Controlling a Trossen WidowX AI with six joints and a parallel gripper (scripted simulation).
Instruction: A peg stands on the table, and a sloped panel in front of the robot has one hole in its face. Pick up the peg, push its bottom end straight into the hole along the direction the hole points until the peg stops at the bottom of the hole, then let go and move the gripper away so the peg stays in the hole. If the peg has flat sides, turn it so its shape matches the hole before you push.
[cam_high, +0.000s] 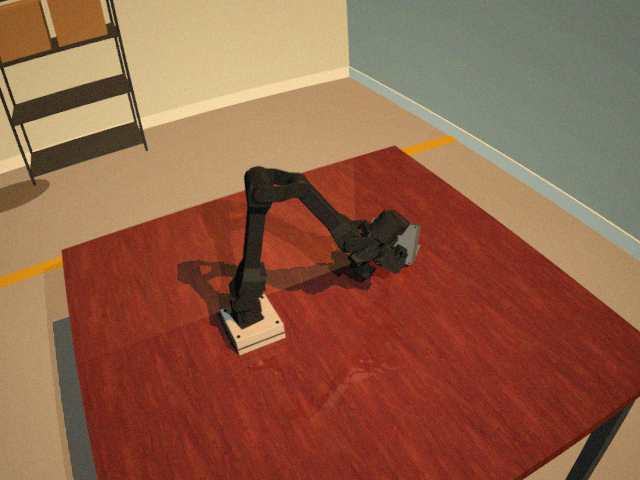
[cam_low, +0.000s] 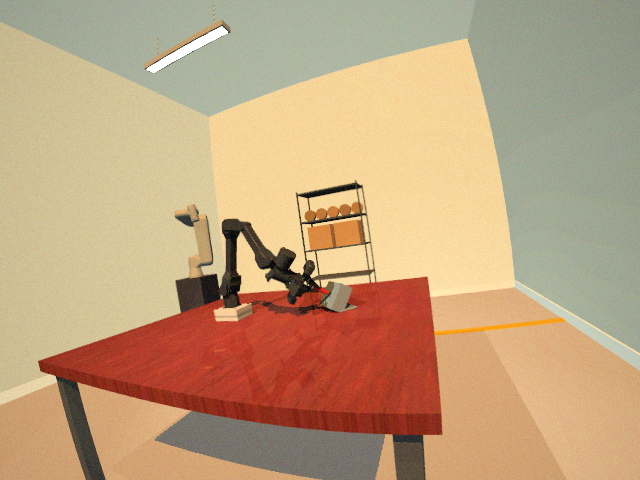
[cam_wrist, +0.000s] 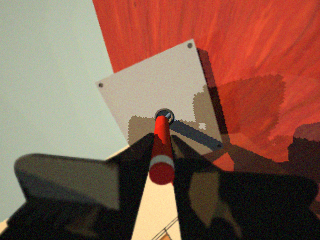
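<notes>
My gripper (cam_low: 313, 287) (cam_wrist: 162, 139) is shut on a red round peg (cam_low: 322, 290) (cam_wrist: 161, 134) with a pale band near its near end. The peg is tilted and points at the sloped grey panel (cam_high: 409, 241) (cam_low: 339, 297) (cam_wrist: 145, 92). In the wrist view the peg's far end overlaps the lower left part of the round hole (cam_wrist: 170, 116), with the hole's rim still showing around the top and right. Whether the tip is just inside the hole or only in front of it I cannot tell. In the top view the arm hides the peg and hole.
The panel stands on the red table (cam_high: 413, 361) (cam_low: 330, 361), with small dark screws at its upper corners. The arm's pale base (cam_high: 258, 330) (cam_low: 232, 313) is well behind the gripper. Shadows of the arm and the peg fall across the panel face.
</notes>
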